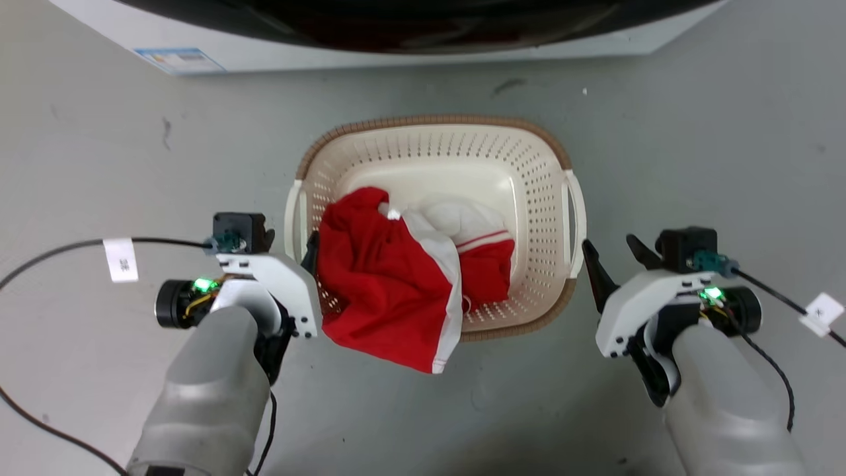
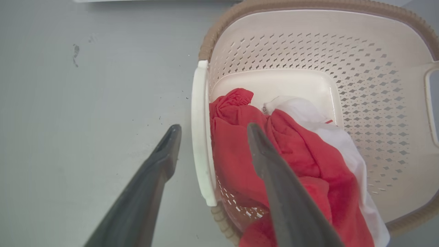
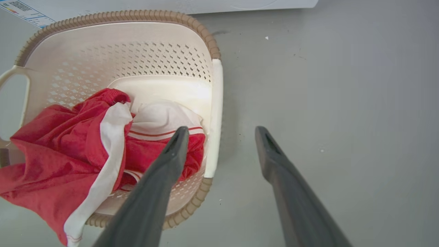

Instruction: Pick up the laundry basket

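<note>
One laundry basket (image 1: 529, 165) with one red-and-white garment (image 1: 377, 291); left pincer (image 2: 213, 127), right pincer (image 1: 608, 242) alongside

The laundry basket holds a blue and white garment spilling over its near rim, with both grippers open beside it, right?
Not quite: the head view shows the garment is red and white, not blue. It does spill over the near rim of the laundry basket, with the left gripper and right gripper open beside it.

Head cam looks down on basket (image 1: 429, 123) from above; L/R wrist cams sit close at its sides, facing fwd; all three share its inside.
</note>
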